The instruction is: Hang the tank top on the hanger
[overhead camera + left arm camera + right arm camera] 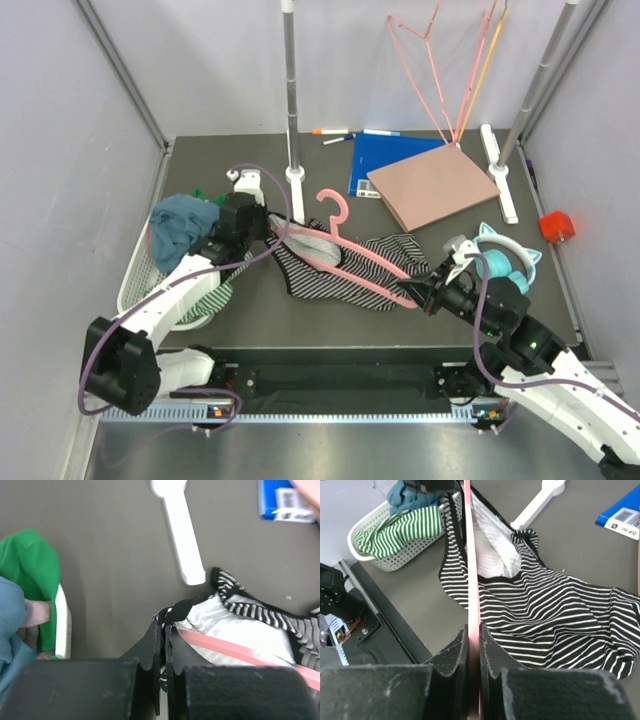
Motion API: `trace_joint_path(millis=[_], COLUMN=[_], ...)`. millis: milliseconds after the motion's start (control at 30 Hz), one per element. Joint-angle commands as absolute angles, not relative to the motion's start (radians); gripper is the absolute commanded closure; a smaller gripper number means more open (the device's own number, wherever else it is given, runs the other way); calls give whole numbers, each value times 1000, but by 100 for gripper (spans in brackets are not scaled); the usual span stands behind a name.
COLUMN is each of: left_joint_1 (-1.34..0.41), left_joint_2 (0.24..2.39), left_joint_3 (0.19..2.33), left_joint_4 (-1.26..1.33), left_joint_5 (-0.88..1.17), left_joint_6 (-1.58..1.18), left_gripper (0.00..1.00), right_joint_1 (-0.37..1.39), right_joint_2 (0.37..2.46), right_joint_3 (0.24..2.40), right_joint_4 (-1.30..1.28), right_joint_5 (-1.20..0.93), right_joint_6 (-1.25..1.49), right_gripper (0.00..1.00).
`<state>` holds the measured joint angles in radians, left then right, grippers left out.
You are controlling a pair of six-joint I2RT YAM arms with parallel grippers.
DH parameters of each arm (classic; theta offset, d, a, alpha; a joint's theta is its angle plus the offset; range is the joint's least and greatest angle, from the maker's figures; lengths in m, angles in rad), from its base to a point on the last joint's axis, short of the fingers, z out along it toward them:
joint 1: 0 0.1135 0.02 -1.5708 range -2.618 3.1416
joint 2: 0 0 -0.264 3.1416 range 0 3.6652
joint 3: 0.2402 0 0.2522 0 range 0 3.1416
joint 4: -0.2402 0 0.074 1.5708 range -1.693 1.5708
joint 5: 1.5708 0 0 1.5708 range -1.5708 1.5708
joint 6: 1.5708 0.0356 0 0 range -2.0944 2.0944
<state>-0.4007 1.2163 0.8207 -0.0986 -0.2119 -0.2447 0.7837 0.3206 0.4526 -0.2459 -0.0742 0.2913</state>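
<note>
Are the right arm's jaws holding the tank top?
No, the right jaws are shut on the pink hanger's arm, not the tank top's striped cloth.

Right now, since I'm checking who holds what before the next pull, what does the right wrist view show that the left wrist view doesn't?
Only the right wrist: the right gripper shut on the hanger arm, the tank top with its striped body spread out, and a green-and-white striped garment in a white basket.
Only the left wrist: the left gripper pinching the tank top's dark-edged strap, with a plain green cloth off to the side.
Both: the tank top, the pink hanger arm, the white rack foot and the blue book.
</note>
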Motion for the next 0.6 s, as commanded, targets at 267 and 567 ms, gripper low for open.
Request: trace_joint_path(millis=[267, 567], left_joint_1=[-400, -408], left_joint_2=[1091, 1106], left_joint_3=[824, 888], left_joint_4=[-52, -112], left_joint_5=[129, 17], left_joint_6=[-308, -244], left_gripper=[100, 100], right_joint_1=[796, 796], right_joint_2=[364, 374], right_joint_3=[367, 353], right_joint_4=[35, 83], right_joint_5=[-101, -144], right_joint_6=[353, 408], right_gripper=[100, 100])
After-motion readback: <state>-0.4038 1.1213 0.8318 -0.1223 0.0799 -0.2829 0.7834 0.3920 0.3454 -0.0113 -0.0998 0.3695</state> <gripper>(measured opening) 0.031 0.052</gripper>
